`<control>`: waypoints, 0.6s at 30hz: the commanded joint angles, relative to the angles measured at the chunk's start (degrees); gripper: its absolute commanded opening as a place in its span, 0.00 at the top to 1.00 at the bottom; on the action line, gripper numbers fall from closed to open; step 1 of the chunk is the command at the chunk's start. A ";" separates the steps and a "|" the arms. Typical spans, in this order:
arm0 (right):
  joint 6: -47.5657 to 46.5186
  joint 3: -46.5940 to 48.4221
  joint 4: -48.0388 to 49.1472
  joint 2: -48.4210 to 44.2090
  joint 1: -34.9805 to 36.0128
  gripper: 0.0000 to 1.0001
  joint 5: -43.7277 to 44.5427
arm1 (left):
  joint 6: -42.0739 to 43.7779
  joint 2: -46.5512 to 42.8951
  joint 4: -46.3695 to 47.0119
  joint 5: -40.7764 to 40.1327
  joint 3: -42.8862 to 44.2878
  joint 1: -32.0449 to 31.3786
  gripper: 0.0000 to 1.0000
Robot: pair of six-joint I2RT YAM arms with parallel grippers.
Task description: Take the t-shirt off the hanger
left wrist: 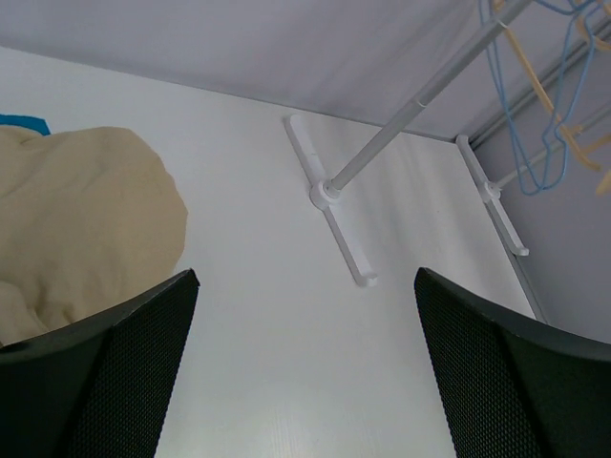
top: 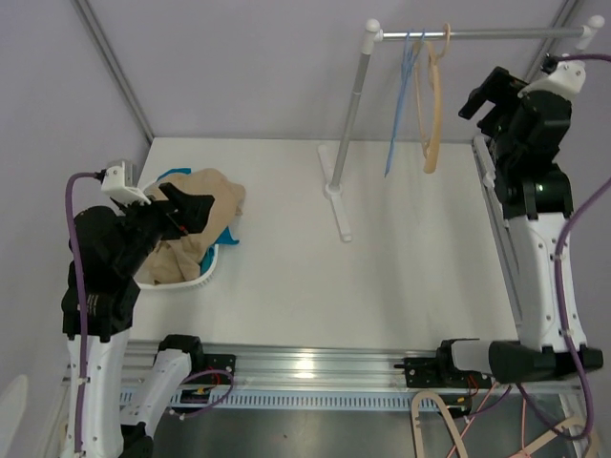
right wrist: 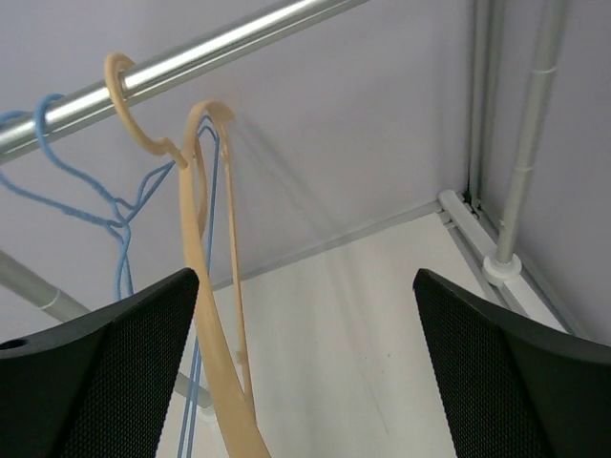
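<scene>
T-shirt (top: 222, 189) in basket (top: 194, 280), hanger (top: 431, 162) on rail (top: 496, 33)

No text, label or number (in any view) can be read.

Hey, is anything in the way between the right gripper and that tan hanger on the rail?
Nothing visible. The open right gripper faces the bare tan hanger directly, with only air between them. The blue hanger hangs beside it on the rail, farther from the gripper.
</scene>
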 commanded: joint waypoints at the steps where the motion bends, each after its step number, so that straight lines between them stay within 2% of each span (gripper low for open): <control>1: 0.87 -7.68 -1.84 -10.77 3.67 0.01 9.41 | 2.98 -2.80 4.77 4.84 -2.20 -0.91 0.01; 4: 2.72 -13.59 -2.81 -18.60 7.29 0.01 14.15 | 3.51 -5.61 6.51 7.74 -5.70 -0.91 0.01; 6: 3.60 -22.98 -0.71 -25.51 8.27 0.01 14.44 | 2.99 -7.19 8.80 10.80 -8.08 -0.99 0.00; 7: 5.00 -26.24 1.04 -27.82 8.18 0.01 14.35 | 1.94 -8.07 10.99 11.95 -12.10 -0.99 0.00; 8: 6.23 -31.49 1.14 -29.85 8.18 0.00 13.66 | 1.49 -8.34 12.05 13.01 -13.18 -1.25 0.01; 13: 13.17 -44.79 1.14 -40.75 8.53 0.01 5.31 | 1.75 -8.17 13.82 15.91 -19.52 -3.19 0.01; 18: 13.45 -56.13 0.53 -47.18 8.71 0.00 1.26 | 3.33 -7.64 10.66 17.67 -21.45 -3.63 0.01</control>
